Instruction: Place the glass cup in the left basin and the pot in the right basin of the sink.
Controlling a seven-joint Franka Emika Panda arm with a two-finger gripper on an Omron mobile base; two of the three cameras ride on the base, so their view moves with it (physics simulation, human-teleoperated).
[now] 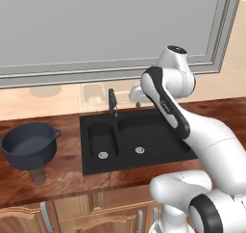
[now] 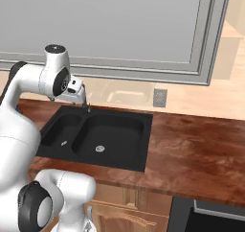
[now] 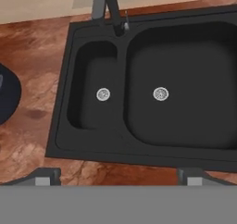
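Note:
The matte black sink (image 1: 86, 167) is set in the wooden counter, with the narrow left basin (image 1: 102, 140) and the wide right basin (image 1: 144, 135) both holding nothing but their silver drains. The dark blue-grey pot (image 1: 29, 143) stands on the counter left of the sink. The small smoky glass cup (image 1: 38, 175) stands just in front of the pot. My gripper (image 3: 118, 177) is open and holds nothing, hovering high over the sink and looking down at both basins (image 3: 92, 93) (image 3: 185, 89). The pot's edge (image 3: 7, 98) shows at the left of the hand view.
A slim black faucet (image 1: 112, 102) rises behind the divider between the basins. A large framed window (image 1: 96, 30) fills the wall behind. The wooden counter (image 2: 191, 145) stretches to the right of the sink. Cabinet doors (image 1: 72, 213) sit below the counter edge.

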